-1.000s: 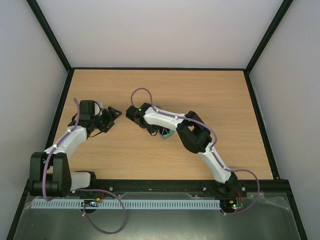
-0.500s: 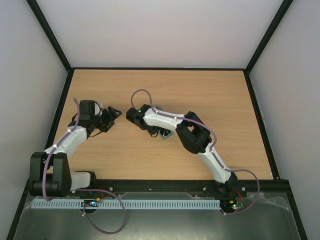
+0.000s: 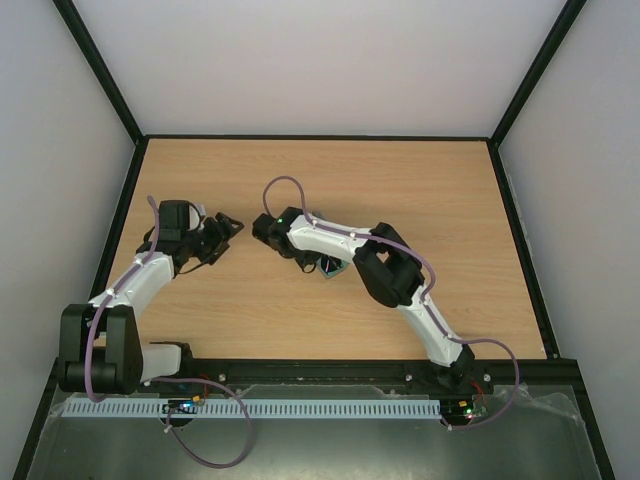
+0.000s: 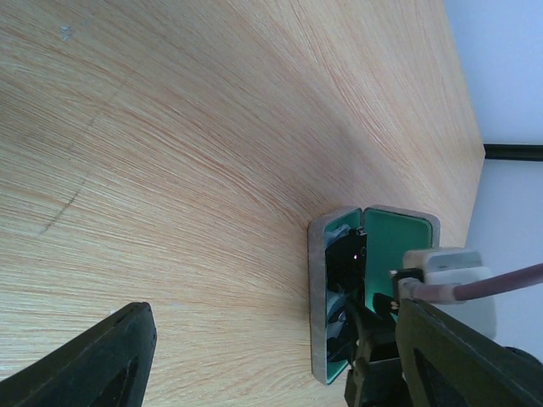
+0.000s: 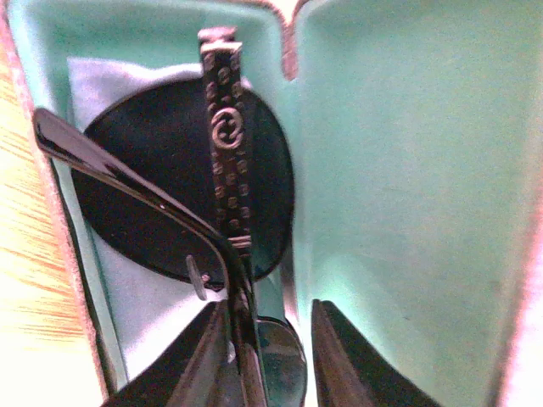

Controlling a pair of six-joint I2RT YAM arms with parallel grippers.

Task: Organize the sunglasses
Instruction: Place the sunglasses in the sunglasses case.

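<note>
Right now, I am looking down the right wrist camera at the sunglasses (image 5: pixel 182 195), which are lying inside the open grey case (image 5: pixel 407 170) with green lining. One round dark lens is resting on a light blue cloth (image 5: pixel 102 85). The right fingers (image 5: pixel 339 356) are standing slightly parted on either side of a slim temple arm, with a gap showing beside it. The case is sitting near the middle of the desk (image 4: pixel 170 127). The left fingers (image 4: pixel 93 365) are hovering spread wide, holding nothing, to the left of the case and apart from it.
</note>
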